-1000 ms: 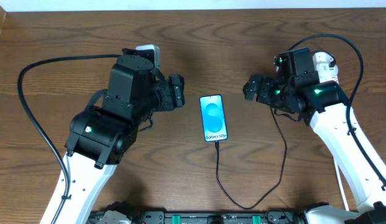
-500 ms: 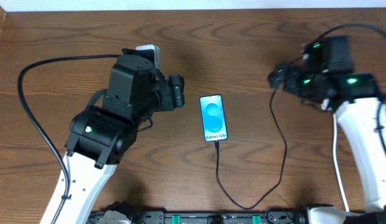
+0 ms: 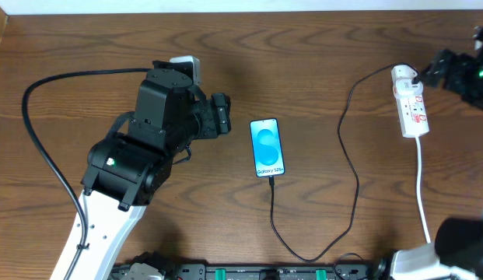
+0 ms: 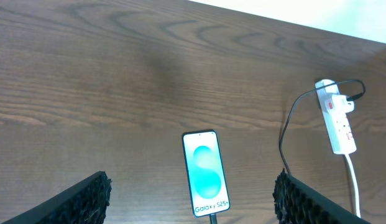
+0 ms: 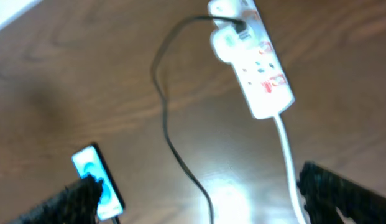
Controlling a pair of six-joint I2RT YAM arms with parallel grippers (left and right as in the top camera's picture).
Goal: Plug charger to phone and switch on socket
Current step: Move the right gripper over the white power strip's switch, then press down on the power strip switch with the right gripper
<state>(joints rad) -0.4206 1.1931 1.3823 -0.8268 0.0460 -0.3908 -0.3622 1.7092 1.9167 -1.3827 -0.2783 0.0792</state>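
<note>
The phone (image 3: 267,147) lies mid-table with a lit cyan screen reading "Galaxy S25+"; it also shows in the left wrist view (image 4: 204,172) and the right wrist view (image 5: 96,182). The charger cable (image 3: 351,187) runs from the phone's near end in a loop up to the white socket strip (image 3: 411,100), where its plug sits. The strip shows red marks in the right wrist view (image 5: 258,61). My left gripper (image 4: 193,208) is open and empty, just left of the phone. My right gripper (image 5: 199,205) is open and empty, raised at the far right edge near the strip.
The strip's white lead (image 3: 424,194) runs toward the table's front edge at the right. My left arm's thick black cable (image 3: 47,140) arcs over the table's left side. A pale wall edge (image 4: 292,15) borders the table's far side.
My right arm swung from beside the phone to the far right edge, uncovering the socket strip. The phone, cable and left arm stayed put.
</note>
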